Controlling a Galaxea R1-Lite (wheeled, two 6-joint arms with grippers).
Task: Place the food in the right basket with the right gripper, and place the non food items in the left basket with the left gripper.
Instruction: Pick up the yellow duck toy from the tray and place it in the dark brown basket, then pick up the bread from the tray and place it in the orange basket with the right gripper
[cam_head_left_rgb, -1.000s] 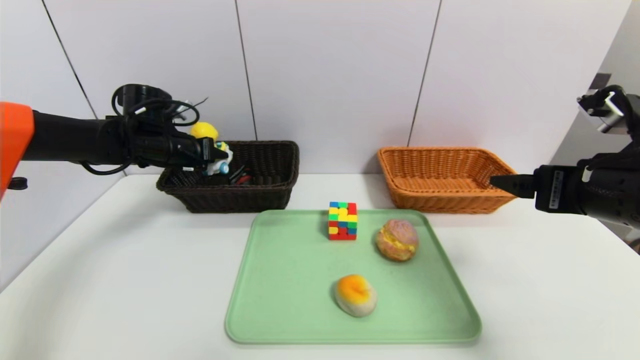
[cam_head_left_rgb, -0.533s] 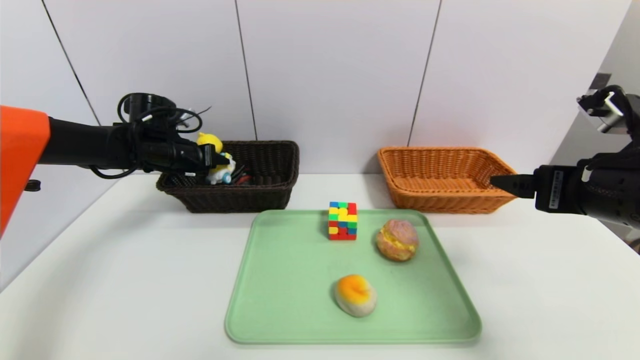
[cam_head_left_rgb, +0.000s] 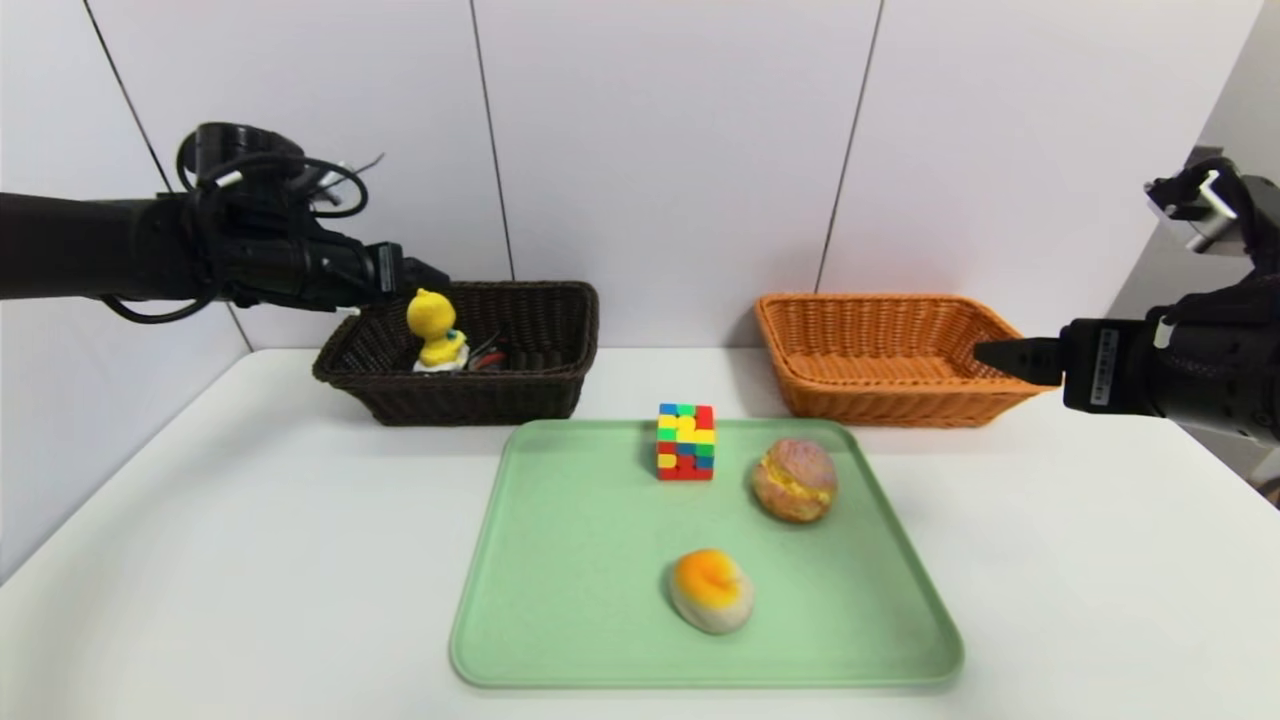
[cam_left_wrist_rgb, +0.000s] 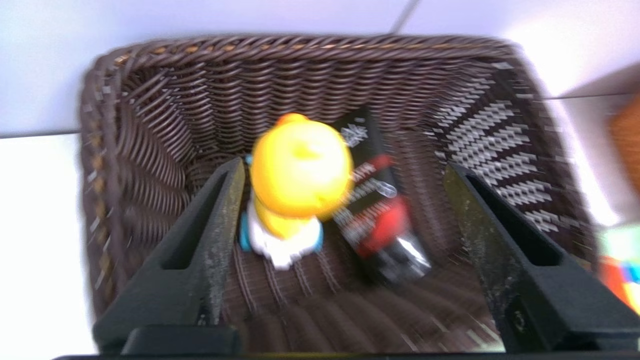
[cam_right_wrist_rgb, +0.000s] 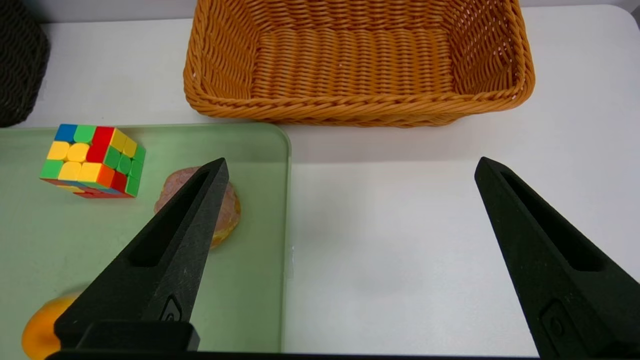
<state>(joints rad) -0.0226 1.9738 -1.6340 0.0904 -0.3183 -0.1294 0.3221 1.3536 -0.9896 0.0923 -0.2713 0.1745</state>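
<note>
Our left pincer (cam_left_wrist_rgb: 345, 210) hangs open above the duck toy (cam_head_left_rgb: 436, 330) in the dark basket (cam_head_left_rgb: 540, 395). Our right pincer (cam_right_wrist_rgb: 350, 200) waits open. Next we judge the cube (cam_head_left_rgb: 685, 441) needs fetching.

White table (cam_head_left_rgb: 250, 560). Directly on it: green tray (cam_head_left_rgb: 560, 600), centre to lower frame; dark brown wicker basket (cam_head_left_rgb: 540, 385), upper left, at the wall; orange wicker basket (cam_head_left_rgb: 880, 400), upper right, just beyond the tray's far corner.

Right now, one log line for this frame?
left hand open above dark basket | duck toy, tube inside | right hand open, idle | cube, buns on tray
</note>
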